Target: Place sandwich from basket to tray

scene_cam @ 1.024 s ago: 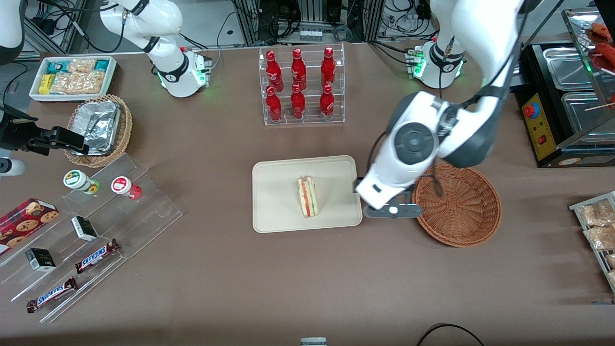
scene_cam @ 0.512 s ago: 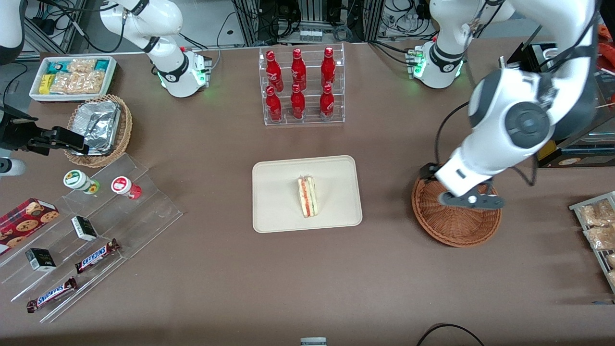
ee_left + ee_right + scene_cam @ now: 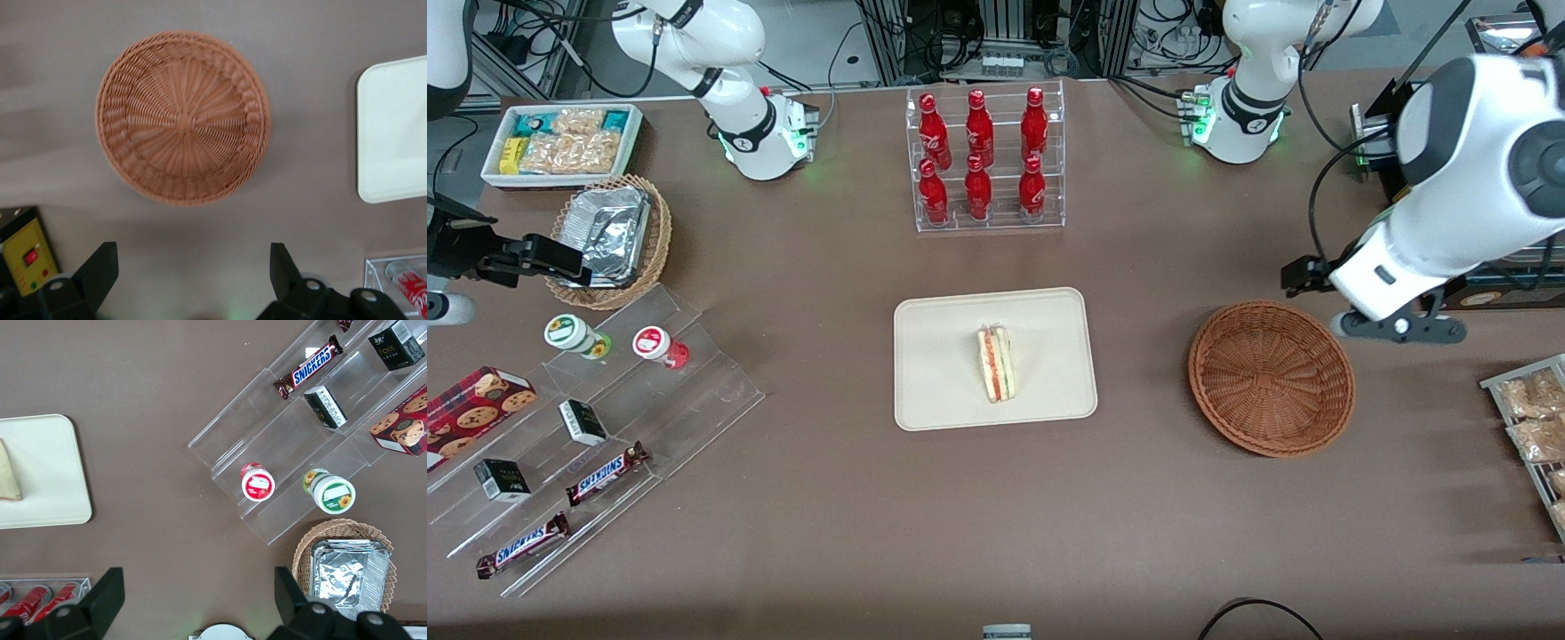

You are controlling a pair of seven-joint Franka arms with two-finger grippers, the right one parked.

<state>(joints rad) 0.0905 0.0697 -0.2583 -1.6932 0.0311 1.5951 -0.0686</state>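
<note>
- Your sandwich [image 3: 995, 364] lies on the tray [image 3: 934, 391], about at its centre; the placing looks done
- The basket [image 3: 1271, 378] sits empty on the bench [image 3: 996, 516]
- Your tool [image 3: 192, 267] hangs spread, holding nothing, above the bench near the basket's 1 o'clock rim in the front view; only parking seems left

Six red glass bottles [image 3: 978, 156] at twelve o'clock, two Snickers bars [image 3: 607, 473] at eight, one triangular layered sandwich [image 3: 996, 363], one open gripper [image 3: 193, 277].
</note>
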